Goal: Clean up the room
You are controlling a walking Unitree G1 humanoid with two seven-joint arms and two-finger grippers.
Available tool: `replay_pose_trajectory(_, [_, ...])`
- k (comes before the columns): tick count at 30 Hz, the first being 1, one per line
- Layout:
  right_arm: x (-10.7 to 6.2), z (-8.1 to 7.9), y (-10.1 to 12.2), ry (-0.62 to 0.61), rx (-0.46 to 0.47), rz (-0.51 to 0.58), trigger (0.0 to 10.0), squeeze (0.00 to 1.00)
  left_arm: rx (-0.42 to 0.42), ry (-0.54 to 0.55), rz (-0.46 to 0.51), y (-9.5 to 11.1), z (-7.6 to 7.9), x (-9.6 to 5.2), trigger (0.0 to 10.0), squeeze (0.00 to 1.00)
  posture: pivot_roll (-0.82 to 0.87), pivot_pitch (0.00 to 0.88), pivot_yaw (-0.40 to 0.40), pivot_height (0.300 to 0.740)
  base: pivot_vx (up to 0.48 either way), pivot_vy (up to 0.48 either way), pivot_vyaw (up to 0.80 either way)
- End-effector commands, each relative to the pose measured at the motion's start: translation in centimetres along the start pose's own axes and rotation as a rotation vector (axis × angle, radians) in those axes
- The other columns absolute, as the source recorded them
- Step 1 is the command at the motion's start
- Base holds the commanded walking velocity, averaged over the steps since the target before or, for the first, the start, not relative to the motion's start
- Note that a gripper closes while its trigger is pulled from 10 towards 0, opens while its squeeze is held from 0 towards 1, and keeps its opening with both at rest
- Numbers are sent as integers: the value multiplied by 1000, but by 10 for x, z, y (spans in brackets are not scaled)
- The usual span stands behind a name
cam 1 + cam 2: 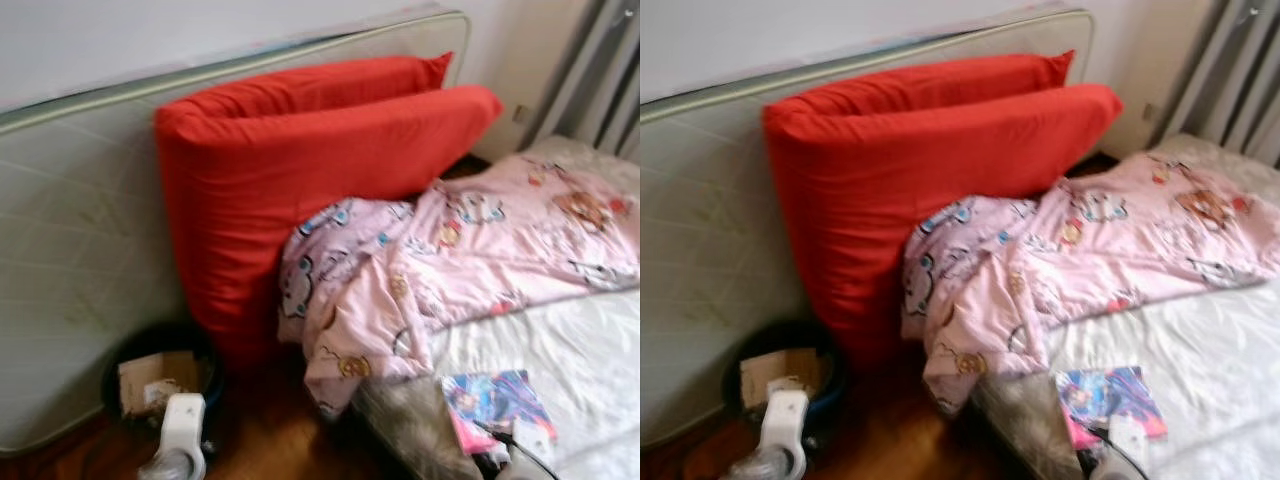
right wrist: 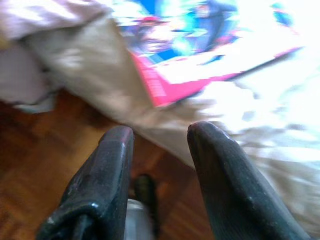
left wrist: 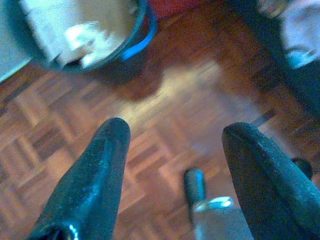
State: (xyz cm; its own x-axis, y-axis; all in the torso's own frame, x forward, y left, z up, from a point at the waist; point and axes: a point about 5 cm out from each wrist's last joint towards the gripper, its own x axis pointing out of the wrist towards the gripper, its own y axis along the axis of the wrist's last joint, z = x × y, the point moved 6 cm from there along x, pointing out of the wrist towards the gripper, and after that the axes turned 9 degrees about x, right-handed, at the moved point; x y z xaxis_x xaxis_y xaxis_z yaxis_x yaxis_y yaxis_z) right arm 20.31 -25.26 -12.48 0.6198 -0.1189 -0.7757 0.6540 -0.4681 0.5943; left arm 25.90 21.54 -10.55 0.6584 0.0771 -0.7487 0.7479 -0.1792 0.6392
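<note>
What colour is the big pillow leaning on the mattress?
Bright red. The pillow shows best in the left eye view, leaning against the pale mattress.

A crumpled pink quilt point(image 1: 480, 250) droops off the bed, a colourful magazine point(image 1: 495, 402) flat nearby

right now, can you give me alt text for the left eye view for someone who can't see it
A big red cushion leans upright against a pale quilted mattress stood on edge by the wall, with a crumpled pink cartoon-print blanket spilling off a white-sheeted bed beside it. A colourful magazine lies on the bed, and a dark round bin holding cardboard sits on the wooden floor.
</note>
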Motion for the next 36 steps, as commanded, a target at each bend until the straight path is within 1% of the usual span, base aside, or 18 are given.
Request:
replay_pose_trajectory(1, [2, -7, 6, 14, 0, 11, 10000, 0, -2, 5, -19, -7, -4, -1, 10000, 0, -35, 0, -40, 740, 285, 0, 0])
replay_pose_trajectory(2, [2, -7, 6, 15, 1, 11, 10000, 0, -2, 5, -19, -7, -4, -1, 10000, 0, -35, 0, -40, 740, 285, 0, 0])
replay_pose_trajectory(8, [2, -7, 5, 18, 4, 10, 10000, 0, 4, 8, -16, -6, -5, -1, 10000, 0, -34, 0, -39, 740, 0, 0, -767])
replay_pose_trajectory(13, [2, -8, 7, 24, 14, 25, 10000, 0, -5, 9, 7, -3, -5, -1, 10000, 0, -34, 0, -38, 740, 0, 0, -749])
replay_pose_trajectory(16, [2, -10, 14, 38, 33, 75, 10000, 0, -23, 14, 35, 1, -5, -2, 10000, 0, -31, 0, -37, 740, 0, 0, 0])
replay_pose_trajectory(18, [2, -11, 16, 45, 40, 87, 10000, 0, -26, 16, 42, 1, -6, -2, 10000, 0, -32, 0, -35, 740, 0, 0, 0])
replay_pose_trajectory(19, [1, -14, 18, 62, 31, 104, 10000, 0, -30, 22, 54, 3, -7, -2, 10000, 0, -33, 0, -33, 740, 0, 0, 0])
replay_pose_trajectory(22, [0, -20, 24, 107, -10, 134, 10000, 0, -53, 40, 90, 7, -9, -3, 10000, 0, -31, 0, -30, 740, 0, 0, 0])
replay_pose_trajectory(23, [0, -25, 28, 141, -65, 153, 10000, 0, -75, 56, 117, 10, -11, -3, 10000, 0, -30, 0, -27, 740, 0, 0, 0])
replay_pose_trajectory(25, [-1, -26, 29, 151, -80, 158, 10000, 0, -82, 61, 124, 11, -11, -4, 10000, 0, -30, 0, -27, 740, 0, 0, 0])
replay_pose_trajectory(26, [-1, -30, 32, 179, -126, 172, 10000, 0, -103, 73, 150, 14, -13, -5, 10000, 0, -27, 0, -27, 740, 0, 0, 0])
replay_pose_trajectory(27, [-2, -31, 33, 184, -131, 181, 10000, 0, -111, 80, 162, 15, -14, -5, 10000, 0, -28, 0, -25, 740, 0, 0, 0])
replay_pose_trajectory(28, [-2, -32, 34, 187, -129, 189, 10000, 0, -118, 87, 172, 16, -15, -5, 10000, 0, -28, 0, -25, 740, 0, 0, 0])
replay_pose_trajectory(29, [-3, -32, 38, 185, -110, 224, 10000, 0, -132, 104, 203, 20, -18, -7, 10000, 0, -32, 0, -21, 740, 0, 0, 0])
replay_pose_trajectory(31, [-4, -32, 39, 185, -104, 234, 10000, 0, -136, 109, 213, 21, -19, -7, 10000, 0, -34, 0, -20, 740, 0, 0, 0])
replay_pose_trajectory(32, [-5, -34, 42, 197, -94, 256, 10000, 0, -147, 113, 243, 24, -20, -9, 10000, 0, -36, 0, -15, 740, 0, 0, 0])
replay_pose_trajectory(36, [-8, -38, 45, 228, -86, 295, 10000, 0, -157, 114, 293, 30, -22, -11, 10000, 0, -36, 0, -10, 740, 0, 0, 0])
